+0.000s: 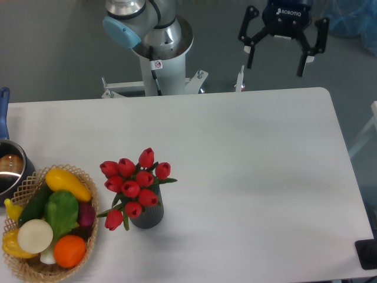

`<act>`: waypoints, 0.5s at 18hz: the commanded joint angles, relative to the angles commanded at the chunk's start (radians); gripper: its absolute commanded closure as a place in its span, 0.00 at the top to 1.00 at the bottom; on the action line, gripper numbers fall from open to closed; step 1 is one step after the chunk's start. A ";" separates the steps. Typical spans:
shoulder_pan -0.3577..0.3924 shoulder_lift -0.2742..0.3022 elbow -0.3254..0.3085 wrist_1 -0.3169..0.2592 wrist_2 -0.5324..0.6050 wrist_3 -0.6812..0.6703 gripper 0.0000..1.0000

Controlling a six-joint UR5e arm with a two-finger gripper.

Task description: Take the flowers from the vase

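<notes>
The gripper hangs with its two black fingers spread wide apart, nothing between them and nothing touching them. It sits up at about one o'clock in the view, above the far edge of the table, over the grey floor rather than the tabletop. White letters on its dark body read ROBOTIQ.

Off at nine o'clock from the gripper stands the arm's base, a pale column with a light blue cap on one joint and a small red-and-white sticker on its front, too small to read.

The flowers are well away from the gripper, down toward seven o'clock from the table's middle: a bunch of red tulip buds with green leaves, spilling wider than the vase they stand in. The vase is dark grey, ribbed, upright on the white tabletop.

Just beside it at nine o'clock sits a wicker basket heaped with vegetables and fruit, yellow, green, purple, white and orange. Behind the basket, at the left edge, a metal pot with a blue handle is partly cut off.
</notes>
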 joint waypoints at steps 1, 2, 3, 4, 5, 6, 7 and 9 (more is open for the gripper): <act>0.000 0.002 -0.002 0.000 0.018 0.002 1.00; 0.000 0.003 -0.003 0.009 0.055 0.011 1.00; -0.002 0.003 -0.003 0.014 0.066 0.021 1.00; -0.003 0.003 -0.003 0.015 0.066 0.035 1.00; -0.009 0.003 -0.003 0.015 0.069 0.063 1.00; -0.009 0.003 -0.005 0.014 0.072 0.099 1.00; -0.011 0.005 -0.006 0.014 0.077 0.129 1.00; -0.011 0.006 -0.011 0.015 0.081 0.132 1.00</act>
